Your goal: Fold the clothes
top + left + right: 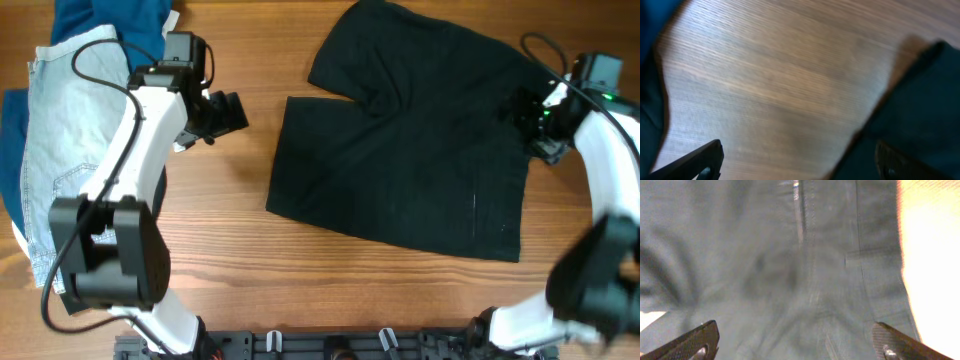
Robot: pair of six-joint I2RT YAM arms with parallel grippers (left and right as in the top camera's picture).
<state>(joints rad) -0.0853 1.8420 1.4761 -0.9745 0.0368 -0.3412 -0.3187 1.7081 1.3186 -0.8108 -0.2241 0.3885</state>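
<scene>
Overhead: black shorts (410,150) lie spread flat on the wooden table (230,240), centre to right of frame, one leg running to the top centre. Left gripper (228,112) sits left of the shorts, over bare wood, near the garment's left edge but apart from it. Right gripper (530,118) is above the shorts' right side, near the edge.

Left wrist view: fingers (700,160) spread wide, nothing between them; wood below, dark cloth at the right of frame.

Right wrist view: jaws also wide apart and empty; black fabric with a stitched seam fills the frame, bright table along the right.

Pale denim garment (55,150) and blue garment (110,20) piled at upper left, beside the left arm
</scene>
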